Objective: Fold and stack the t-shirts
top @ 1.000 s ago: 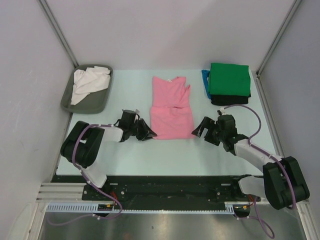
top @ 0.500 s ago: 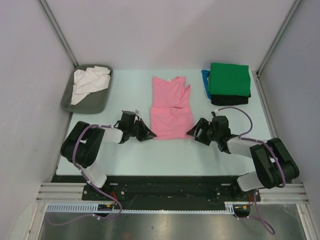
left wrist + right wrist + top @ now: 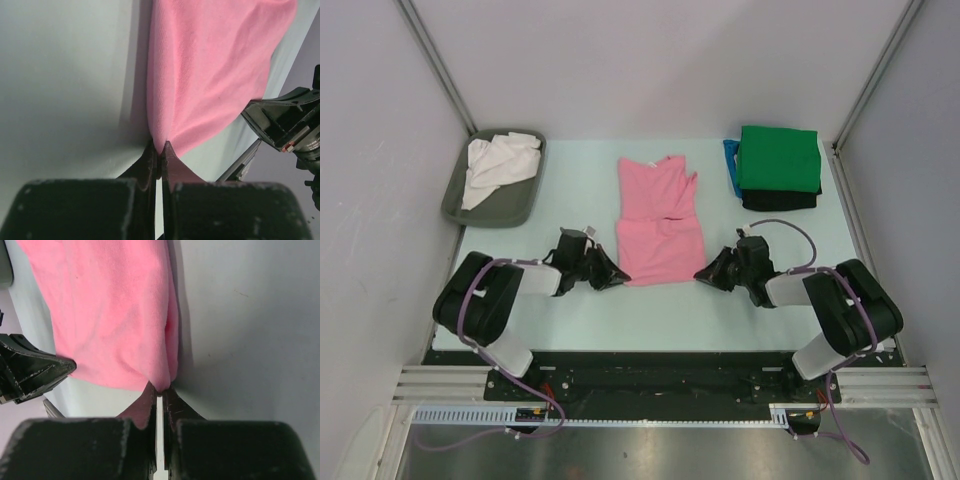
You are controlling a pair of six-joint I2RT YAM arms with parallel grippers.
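The pink t-shirt [image 3: 658, 220] lies partly folded in the middle of the table, collar toward the back. My left gripper [image 3: 619, 276] is shut on its near left corner, and the left wrist view shows that pink cloth [image 3: 210, 75] pinched between the fingertips. Shut on the near right corner is my right gripper [image 3: 701, 274], the pink cloth [image 3: 115, 310] nipped at its tips in the right wrist view. A folded stack sits at the back right: green t-shirt [image 3: 778, 158] on top, black t-shirt [image 3: 778, 201] under it, blue t-shirt [image 3: 731, 165] peeking out at the left. A white t-shirt [image 3: 498, 165] lies crumpled in the tray.
The grey rounded tray [image 3: 490, 213] stands at the back left. Metal frame posts rise at both back corners, and white walls enclose the pale green table [image 3: 570, 190]. A black base rail runs along the near edge.
The right gripper moved left to the shirt's near right corner and shut on it. The left gripper shut on the near left corner. The pink shirt shifted slightly left.
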